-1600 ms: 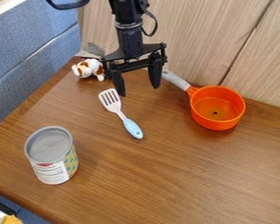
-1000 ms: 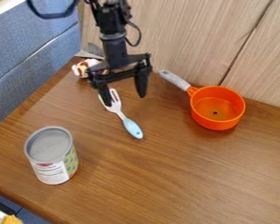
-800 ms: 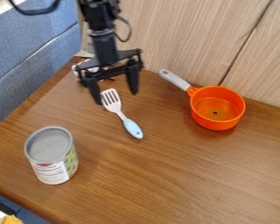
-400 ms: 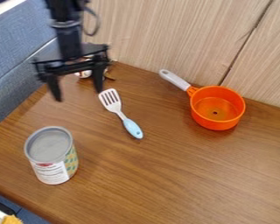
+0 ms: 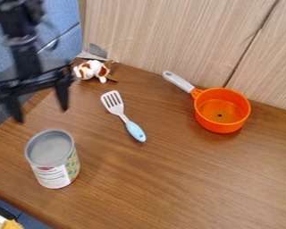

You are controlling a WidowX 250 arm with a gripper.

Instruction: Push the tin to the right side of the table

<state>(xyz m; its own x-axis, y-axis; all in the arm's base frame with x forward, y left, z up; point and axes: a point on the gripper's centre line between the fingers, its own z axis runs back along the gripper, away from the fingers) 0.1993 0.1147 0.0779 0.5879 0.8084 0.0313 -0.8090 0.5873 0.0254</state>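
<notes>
The black gripper (image 5: 41,115) hangs at the left of the camera view, above the table's left edge and just behind the tin, not touching it. Its two fingers point down, spread wide apart with nothing between them. The tin (image 5: 52,159), with a grey lid and a white and patterned label, stands upright on the left front part of the brown wooden table (image 5: 187,183).
A slotted spatula (image 5: 125,117) with a light blue handle lies mid-table. Farther right sits an orange pot (image 5: 222,110), its grey handle toward the wooden wall. A white and brown toy animal (image 5: 91,70) rests at the back left corner.
From the back of the table, the gripper has moved left and come nearer the tin, uncovering the toy animal. Tin, spatula and pot have kept their places.
</notes>
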